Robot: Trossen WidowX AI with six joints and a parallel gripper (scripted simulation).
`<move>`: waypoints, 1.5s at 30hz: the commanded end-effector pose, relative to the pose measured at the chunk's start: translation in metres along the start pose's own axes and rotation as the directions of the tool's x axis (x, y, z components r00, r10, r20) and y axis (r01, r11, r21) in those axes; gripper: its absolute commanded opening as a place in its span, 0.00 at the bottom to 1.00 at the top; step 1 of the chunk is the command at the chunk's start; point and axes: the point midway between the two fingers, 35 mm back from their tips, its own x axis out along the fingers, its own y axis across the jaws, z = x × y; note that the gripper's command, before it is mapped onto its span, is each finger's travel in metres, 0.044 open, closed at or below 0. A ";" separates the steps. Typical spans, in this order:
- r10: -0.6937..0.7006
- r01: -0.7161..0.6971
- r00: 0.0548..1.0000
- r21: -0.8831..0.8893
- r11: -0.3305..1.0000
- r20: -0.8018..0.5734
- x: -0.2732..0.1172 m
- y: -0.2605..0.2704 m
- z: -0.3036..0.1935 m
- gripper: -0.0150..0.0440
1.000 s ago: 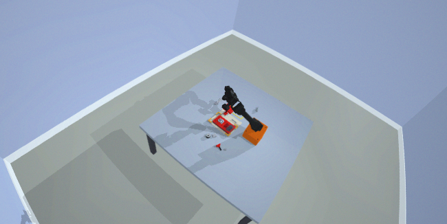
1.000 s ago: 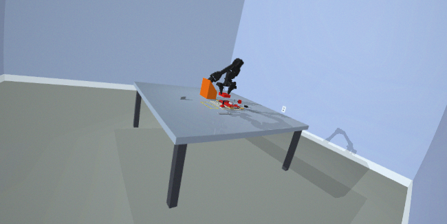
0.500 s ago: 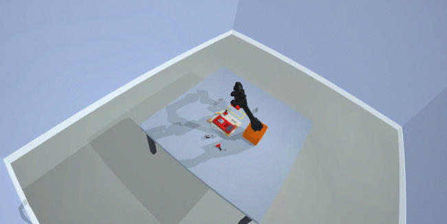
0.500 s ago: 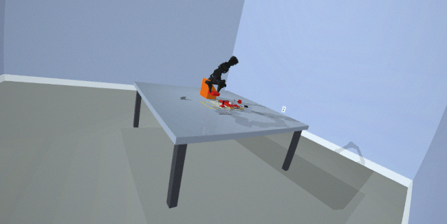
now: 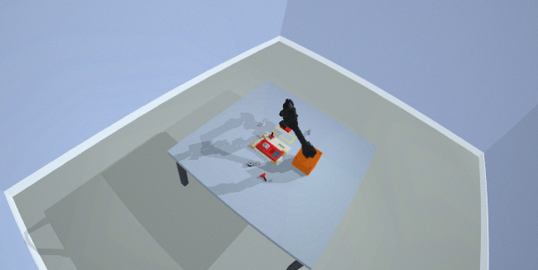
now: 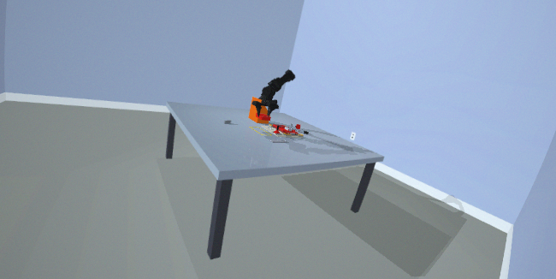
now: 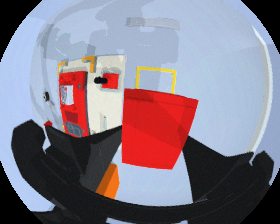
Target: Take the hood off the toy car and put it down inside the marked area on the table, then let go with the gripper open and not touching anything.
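Red hood (image 7: 155,129) clamped in the hand (image 7: 147,163), mid-frame in wrist view, just below the yellow marked area (image 7: 156,79). Advise: centre over outline, lower flat, then release.

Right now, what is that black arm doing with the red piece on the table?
The black arm's gripper is shut on the red hood of the toy car, which sits on the grey table. The hood is off the car and held in the air near the yellow marked area. It has not been set down or released yet.
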 end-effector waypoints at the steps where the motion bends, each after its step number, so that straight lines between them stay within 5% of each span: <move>1: 0.002 -0.002 1.000 0.003 1.000 0.001 0.004 0.000 0.000 0.25; 45: 0.004 -0.004 1.000 0.003 1.000 0.002 0.046 0.000 0.001 0.25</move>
